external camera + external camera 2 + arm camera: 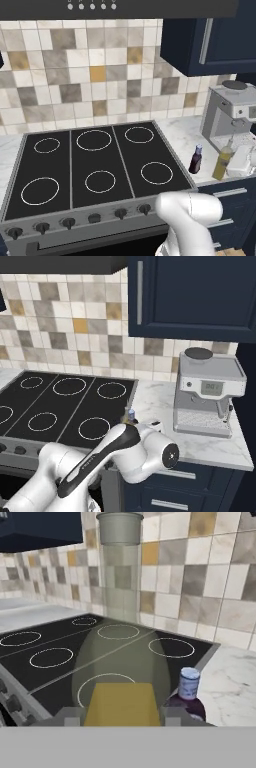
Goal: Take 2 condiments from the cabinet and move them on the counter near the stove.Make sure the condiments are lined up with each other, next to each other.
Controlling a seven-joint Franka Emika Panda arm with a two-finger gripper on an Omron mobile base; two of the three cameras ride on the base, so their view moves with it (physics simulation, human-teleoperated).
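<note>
The tall clear oil bottle (pixel 222 161) stands upright on the white marble counter (pixel 180 134), right of the stove (pixel 95 167) and close to the counter's front edge. My gripper (pixel 232 162) reaches it from the right and is shut on its lower body. In the hand view the oil bottle (pixel 122 662) sits between my fingertips (pixel 70 716). The shorter dark red-brown bottle (pixel 195 160) with a blue cap stands just left of it, between it and the stove; its cap (pixel 131 415) peeks over my arm. A navy shape (pixel 40 529) on the far wall may be the cabinet.
A steel coffee machine (pixel 207 391) stands at the back of the counter, right of the bottles. Navy door cabinets (pixel 190 296) hang above it. The range hood (pixel 115 7) overhangs the stove. My own arm (pixel 125 451) crosses in front of the counter edge.
</note>
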